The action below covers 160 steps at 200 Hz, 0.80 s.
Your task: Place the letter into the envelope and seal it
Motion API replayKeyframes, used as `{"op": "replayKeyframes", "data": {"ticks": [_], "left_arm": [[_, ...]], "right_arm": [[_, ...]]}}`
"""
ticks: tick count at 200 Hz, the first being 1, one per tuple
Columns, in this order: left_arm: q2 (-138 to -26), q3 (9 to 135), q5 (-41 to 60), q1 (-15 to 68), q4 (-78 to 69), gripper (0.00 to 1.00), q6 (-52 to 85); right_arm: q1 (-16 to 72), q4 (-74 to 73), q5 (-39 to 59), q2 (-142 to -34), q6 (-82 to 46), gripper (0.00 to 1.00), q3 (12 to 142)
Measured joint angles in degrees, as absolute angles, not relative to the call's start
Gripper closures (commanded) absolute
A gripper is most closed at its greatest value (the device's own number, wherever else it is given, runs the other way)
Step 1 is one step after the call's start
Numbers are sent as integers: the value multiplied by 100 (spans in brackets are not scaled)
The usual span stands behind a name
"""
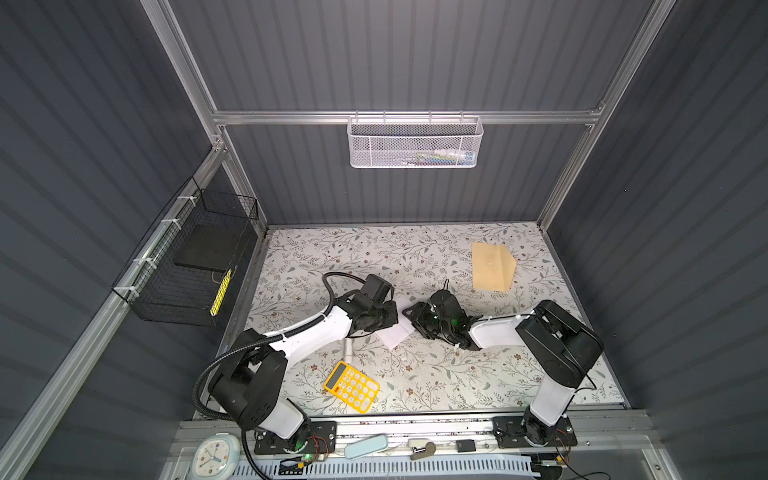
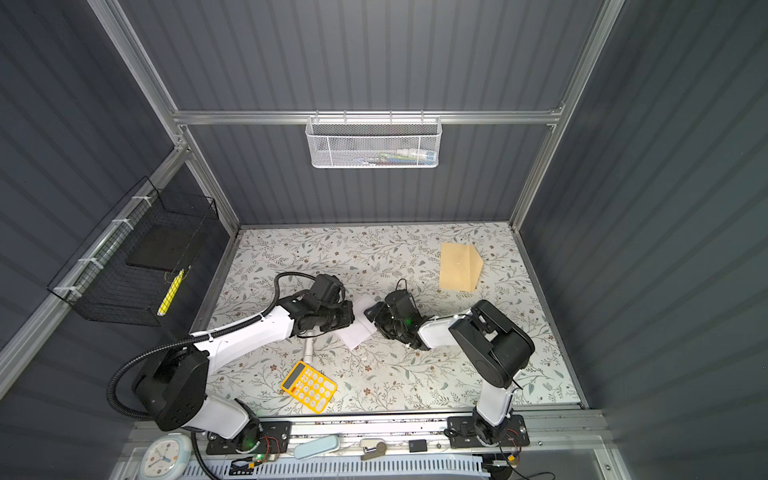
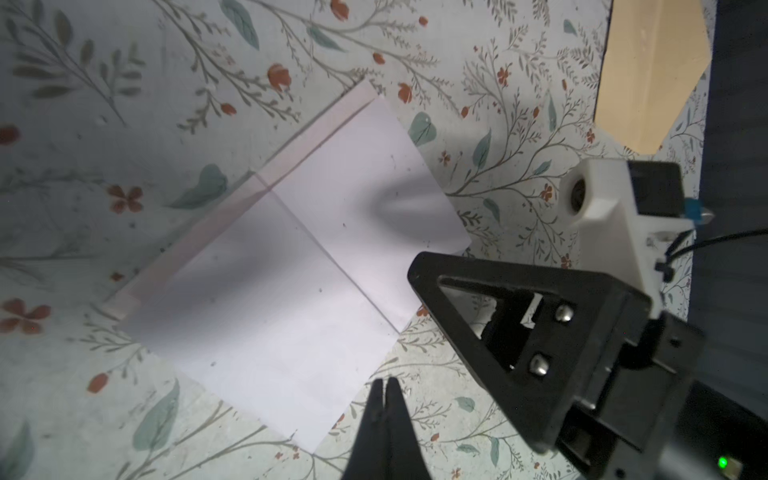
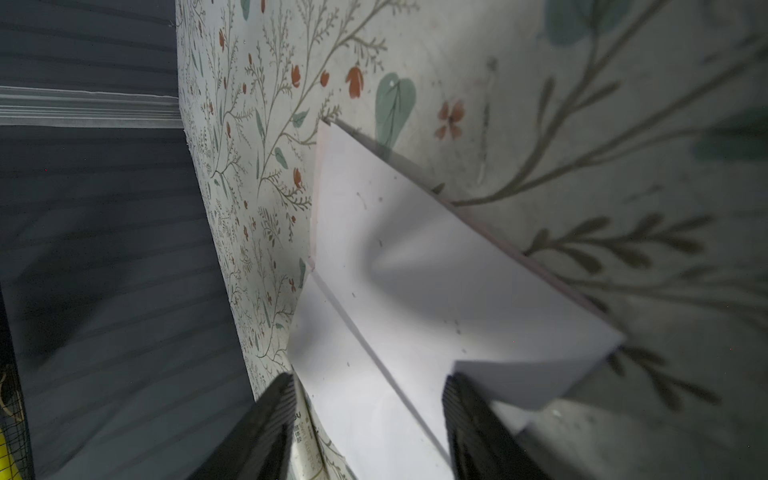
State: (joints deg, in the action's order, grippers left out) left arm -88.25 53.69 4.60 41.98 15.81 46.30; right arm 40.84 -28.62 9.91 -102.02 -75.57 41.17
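The letter (image 1: 395, 334) (image 2: 356, 332) is a creased white sheet lying mid-table between my two grippers, and it takes up the middle-left of the left wrist view (image 3: 291, 270). My left gripper (image 3: 384, 384) (image 1: 394, 311) is shut with nothing in it, its tips over the table just off the letter's edge. On the letter's other side my right gripper (image 4: 370, 386) (image 1: 410, 312) is open, with the sheet running between its jaws and one corner (image 4: 532, 374) raised beside a finger (image 3: 478, 307). The tan envelope (image 1: 492, 266) (image 2: 459, 266) (image 3: 652, 70) lies flat at the back right, flap open, apart from both grippers.
A white glue-stick tube (image 1: 348, 349) lies under the left arm, near a yellow calculator (image 1: 351, 386) at the front. A white mesh basket (image 1: 415, 143) hangs on the back wall. On the left wall hangs a black wire basket (image 1: 187, 270).
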Motion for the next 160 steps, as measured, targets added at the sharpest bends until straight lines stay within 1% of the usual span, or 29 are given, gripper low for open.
{"op": "replayKeyframes", "data": {"ticks": [36,59,86,143,160], "left_arm": [[-9070,5057,478,4438,1297,100,4893],[-9258,5017,480,4510,1181,100,5006],[-9476,5011,475,4582,1109,100,5094],[-9526,4781,454,4652,956,100,5238],[-9507,4740,443,4665,888,100,5251]], "right_arm": [[4128,-2803,917,-10202,-7603,72,4108],[4139,-2762,862,-10191,-7599,80,4077],[4141,-2663,851,-10143,-7572,86,4075],[4141,-2091,821,-9537,-7212,88,4104],[4141,-1881,858,-9382,-7019,91,4182]]}}
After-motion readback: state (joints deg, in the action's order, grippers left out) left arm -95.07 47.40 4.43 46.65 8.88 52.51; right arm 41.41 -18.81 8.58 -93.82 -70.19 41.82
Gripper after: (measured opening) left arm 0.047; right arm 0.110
